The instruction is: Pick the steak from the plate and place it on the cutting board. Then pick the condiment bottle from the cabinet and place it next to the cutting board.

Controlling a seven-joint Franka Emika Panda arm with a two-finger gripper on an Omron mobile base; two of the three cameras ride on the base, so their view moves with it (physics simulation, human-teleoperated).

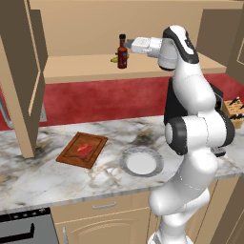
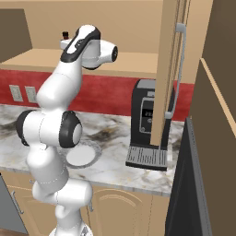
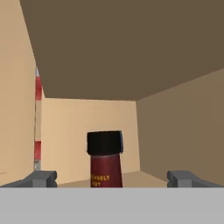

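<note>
Gripper point(image 3: 111, 178) is spread wide with nothing in it, fingertips either side of the condiment bottle point(image 1: 122, 52), plenty of gap on both sides. That bottle stands upright near the cabinet point(image 1: 143, 66) shelf's front edge. Steak point(image 1: 85, 150) sits on the cutting board point(image 1: 71, 155), below-left of the bottle; bare plate point(image 1: 141, 162) just right of the board.

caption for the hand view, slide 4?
Open gripper lined up on the condiment bottle inside the cabinet, fingertips either side, not yet touching.

One steak point(image 1: 85, 150), one cutting board point(image 1: 82, 150), one plate point(image 1: 141, 161), one condiment bottle point(image 1: 122, 52), one banana point(image 1: 114, 59), one coffee machine point(image 2: 148, 124), one knife block point(image 1: 234, 110), two wall outlets point(image 2: 24, 94).
</note>
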